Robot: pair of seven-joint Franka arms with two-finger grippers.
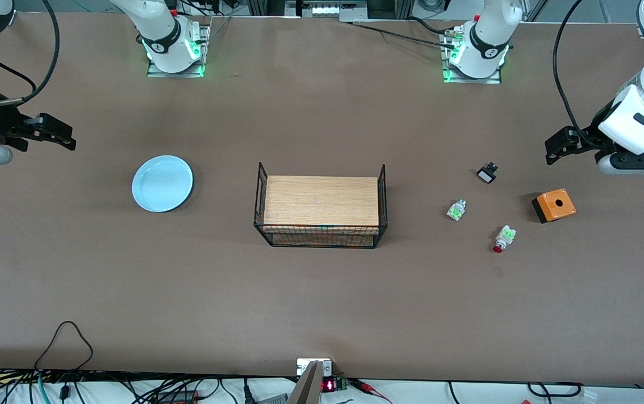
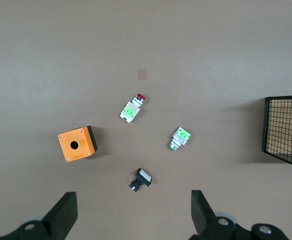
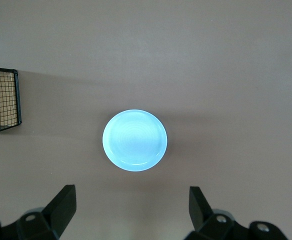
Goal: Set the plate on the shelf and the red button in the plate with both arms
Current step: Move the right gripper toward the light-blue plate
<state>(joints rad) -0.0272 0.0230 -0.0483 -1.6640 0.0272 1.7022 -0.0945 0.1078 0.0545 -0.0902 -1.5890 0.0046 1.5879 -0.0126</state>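
Note:
The pale light-blue plate (image 1: 162, 183) lies flat on the table toward the right arm's end; it also shows in the right wrist view (image 3: 135, 140). The red button (image 1: 504, 238), with a white-and-green body and a red cap, lies on its side toward the left arm's end and shows in the left wrist view (image 2: 132, 108). My right gripper (image 1: 67, 137) (image 3: 131, 207) is open and empty, up in the air at its end of the table, off to the side of the plate. My left gripper (image 1: 555, 147) (image 2: 134, 212) is open and empty, up over the table at its end.
A black wire basket (image 1: 322, 235) with a wooden board in it stands mid-table. Near the red button lie a white-green piece without a red tip (image 1: 456, 210), a small black-and-white piece (image 1: 487, 173) and an orange box with a hole (image 1: 553, 205).

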